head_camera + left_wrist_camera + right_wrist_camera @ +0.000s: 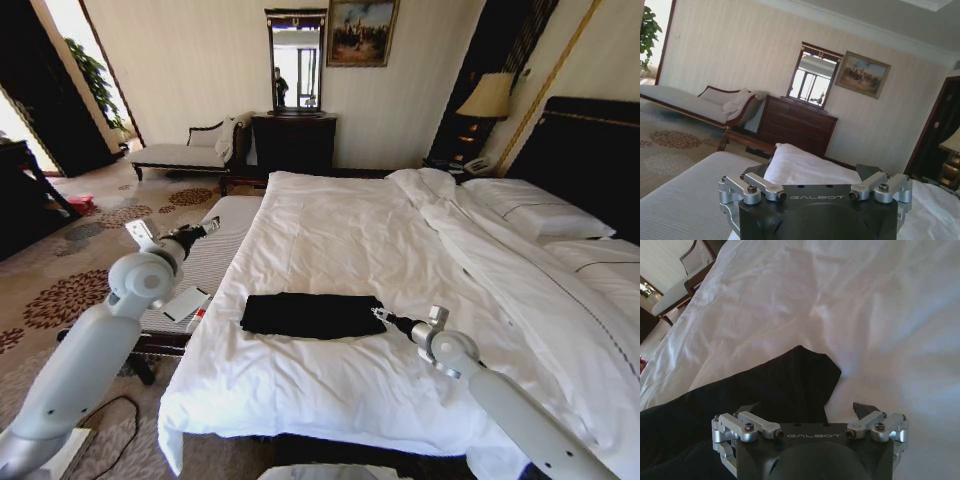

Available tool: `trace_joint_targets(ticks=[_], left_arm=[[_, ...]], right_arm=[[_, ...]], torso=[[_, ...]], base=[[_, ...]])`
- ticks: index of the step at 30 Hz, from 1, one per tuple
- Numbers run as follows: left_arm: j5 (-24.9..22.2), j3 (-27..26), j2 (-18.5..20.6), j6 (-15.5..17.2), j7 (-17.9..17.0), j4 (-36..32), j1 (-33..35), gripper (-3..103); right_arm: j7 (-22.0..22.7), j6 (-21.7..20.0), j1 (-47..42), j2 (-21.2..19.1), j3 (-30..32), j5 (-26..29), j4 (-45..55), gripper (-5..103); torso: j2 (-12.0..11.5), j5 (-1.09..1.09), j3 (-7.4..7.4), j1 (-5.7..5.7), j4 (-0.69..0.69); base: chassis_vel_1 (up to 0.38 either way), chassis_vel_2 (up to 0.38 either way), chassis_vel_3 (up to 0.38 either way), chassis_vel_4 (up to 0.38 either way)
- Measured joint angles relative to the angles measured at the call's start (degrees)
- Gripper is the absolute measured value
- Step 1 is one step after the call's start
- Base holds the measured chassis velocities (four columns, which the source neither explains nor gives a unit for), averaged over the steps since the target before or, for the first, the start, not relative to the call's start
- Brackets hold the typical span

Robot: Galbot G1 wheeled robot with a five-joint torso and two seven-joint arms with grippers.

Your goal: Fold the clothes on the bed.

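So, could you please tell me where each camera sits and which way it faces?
Head: high, looking down at the bed; both arms show.
Left wrist: over the striped bench, facing the dresser; left gripper open.
Right wrist: low over the black T-shirt; right gripper open.
Shared: head and right wrist see the T-shirt.

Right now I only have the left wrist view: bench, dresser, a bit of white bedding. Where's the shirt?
Observer: The black T-shirt lies flat on the bed, a compact rectangle near the foot edge.
Operator: Right arm?
Observer: The right gripper is at the shirt's right end, open and holding nothing.
Operator: And my left arm relative to the shirt?
Observer: The left gripper hangs open over the striped bench beside the bed, to the robot's left of the shirt and well apart from it.
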Motion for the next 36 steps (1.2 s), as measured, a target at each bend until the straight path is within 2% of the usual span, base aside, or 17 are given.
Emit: trace_joint_targets(ticks=[4, 6, 10, 19, 20, 22, 25, 26, 27, 28, 30, 31, 34, 35, 36], left_arm=[[-1.03, -1.12, -0.12, 0.31, 0.0, -3.0, 0.23, 100], [-0.38, -1.27, -0.8, 0.54, 0.05, -4.52, 1.4, 100], [0.96, -1.03, -1.45, 0.83, 0.17, -5.02, 2.5, 100], [2.15, -0.8, -1.28, 0.9, 0.3, -4.67, 2.97, 100], [2.5, -0.8, -1.27, 0.87, 0.3, -4.67, 3.29, 100], [2.7, -0.82, -1.28, 0.82, 0.3, -4.67, 3.52, 100], [3.66, -0.97, -1.28, 0.5, 0.32, -4.68, 4.34, 100], [3.66, -0.97, -1.28, 0.5, 0.32, -4.68, 4.34, 100], [3.78, -1.01, -1.27, 0.44, 0.32, -4.68, 4.45, 100], [4.27, -1.59, -1.09, -0.01, 0.34, -4.75, 5.03, 100], [4.37, -2.05, -0.93, -0.4, 0.38, -4.88, 5.26, 100], [4.37, -2.05, -0.93, -0.4, 0.38, -4.88, 5.26, 100], [4.09, -2.86, -0.73, -0.53, 0.41, -5.44, 5.33, 100], [3.99, -2.97, -0.69, -0.54, 0.41, -5.57, 5.34, 100], [3.81, -3.22, -0.56, -0.54, 0.41, -5.88, 5.41, 100]], right_arm=[[-1.94, -1.11, 0.08, 0.26, 0.45, 1.52, -1.48, 100], [-4.67, -1.32, 0.42, 1.22, 0.49, 2.1, -3.09, 100], [-6.87, -1.19, 1.08, 2.38, 0.32, 2.93, -4.55, 100], [-8.78, -0.39, 1.79, 3.48, -0.16, 2.31, -6.5, 102], [-9.38, -0.22, 1.78, 3.54, -0.16, 1.81, -6.65, 94], [-9.85, -0.07, 1.78, 3.57, -0.16, 1.53, -6.71, 94], [-10.86, 0.28, 1.45, 3.61, 0.07, 1.16, -6.52, 78], [-10.86, 0.28, 1.45, 3.61, 0.07, 1.16, -6.52, 78], [-10.99, 0.37, 1.37, 3.6, 0.12, 1.09, -6.42, 72], [-11.76, 1.01, 0.67, 3.65, 0.53, 0.59, -5.73, 61], [-12.28, 1.61, 0.16, 3.65, 0.68, -0.02, -5.39, 50], [-12.28, 1.61, 0.16, 3.65, 0.68, -0.02, -5.39, 50], [-12.9, 2.39, -0.38, 3.61, 0.8, -0.92, -4.83, 34], [-13.0, 2.47, -0.43, 3.6, 0.81, -1.15, -4.77, 34], [-13.28, 2.65, -0.54, 3.57, 0.78, -1.75, -4.71, 28]], torso=[[0.0, -0.02, -0.01, -0.01, 0.02], [0.0, -0.03, -0.01, -0.02, 0.03], [0.0, -0.03, 0.0, -0.01, 0.03], [0.0, -0.02, -0.01, -0.02, 0.02], [0.01, -0.02, -0.01, -0.01, 0.03], [0.0, -0.02, -0.01, -0.01, 0.02], [0.0, -0.02, 0.0, -0.01, 0.02], [0.0, -0.02, 0.0, -0.01, 0.02], [0.0, -0.02, -0.01, -0.01, 0.02], [0.01, -0.02, -0.01, -0.01, 0.03], [0.01, -0.02, -0.01, -0.01, 0.03], [0.01, -0.02, -0.01, -0.01, 0.03], [0.01, -0.02, -0.01, -0.01, 0.02], [0.01, -0.02, -0.01, -0.01, 0.02], [0.01, -0.02, -0.01, -0.01, 0.02]], base=[[0.0, 0.0, 0.0, 0.0], [0.0, 0.0, 0.0, 0.0], [0.0, 0.0, 0.0, 0.0], [0.0, 0.0, 0.0, 0.0], [0.0, 0.0, 0.0, 0.0], [0.0, 0.0, 0.0, 0.0], [0.0, 0.0, 0.0, 0.0], [0.0, 0.0, 0.0, 0.0], [0.0, 0.0, 0.0, 0.0], [0.0, 0.0, 0.0, 0.0], [0.0, 0.0, 0.0, 0.0], [0.0, 0.0, 0.0, 0.0], [0.0, 0.0, 0.0, 0.0], [0.0, 0.0, 0.0, 0.0], [0.0, 0.0, 0.0, 0.0]])
